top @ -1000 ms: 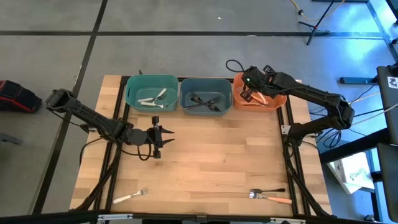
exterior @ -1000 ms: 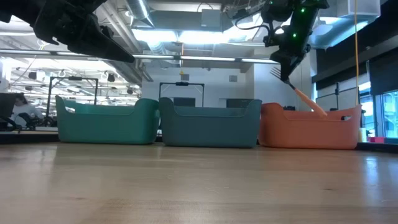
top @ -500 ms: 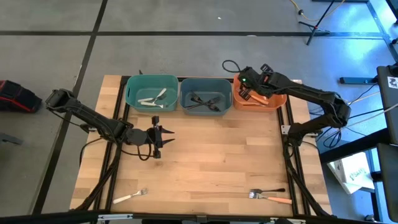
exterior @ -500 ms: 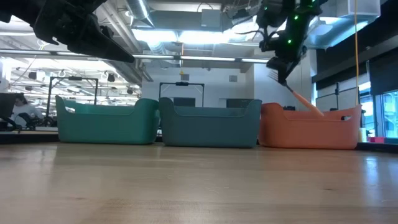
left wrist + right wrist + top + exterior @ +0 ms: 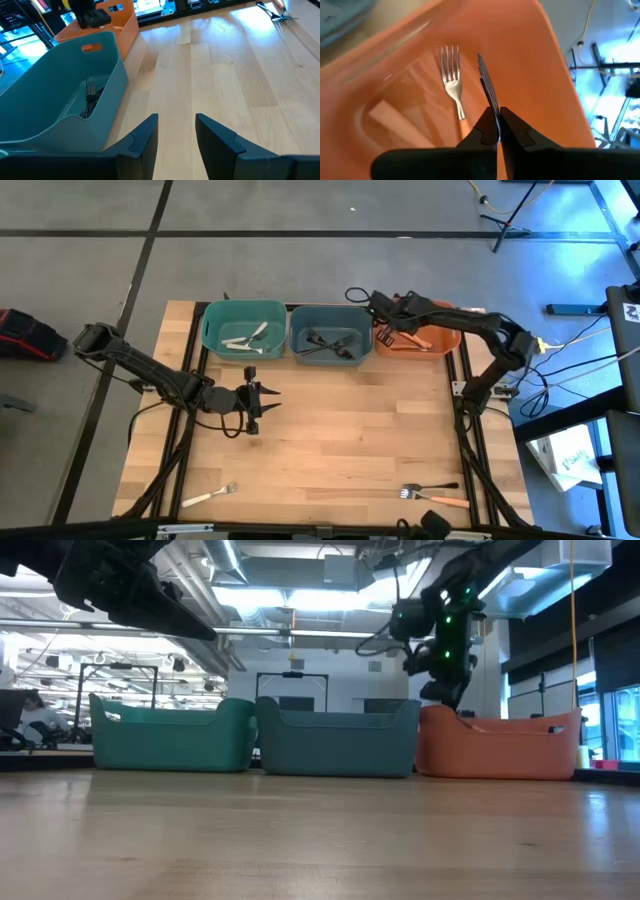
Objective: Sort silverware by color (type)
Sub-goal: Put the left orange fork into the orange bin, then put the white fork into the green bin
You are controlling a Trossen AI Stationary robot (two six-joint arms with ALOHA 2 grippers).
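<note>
Right claw (image 5: 498, 131) over the orange bin (image 5: 442, 340), at its end next to the blue-grey bin (image 5: 330, 352). Fingers pinched narrow on a fork (image 5: 487, 90), held edge-on, metal tines pointing away from the wrist. A second fork (image 5: 452, 85) lies flat inside the orange bin: four bright tines, orange handle.

Left claw (image 5: 176, 131) hangs over the bench (image 5: 340, 430) near the teal bin (image 5: 212, 340), fingers parted, nothing between them.

Teal bin: white-handled forks (image 5: 247, 339). Blue-grey bin: black-handled forks (image 5: 322, 342).

On the bench's front edge: one white fork (image 5: 208, 497), one black fork (image 5: 432, 488) and one orange fork (image 5: 440, 499), the last two just beside each other.
</note>
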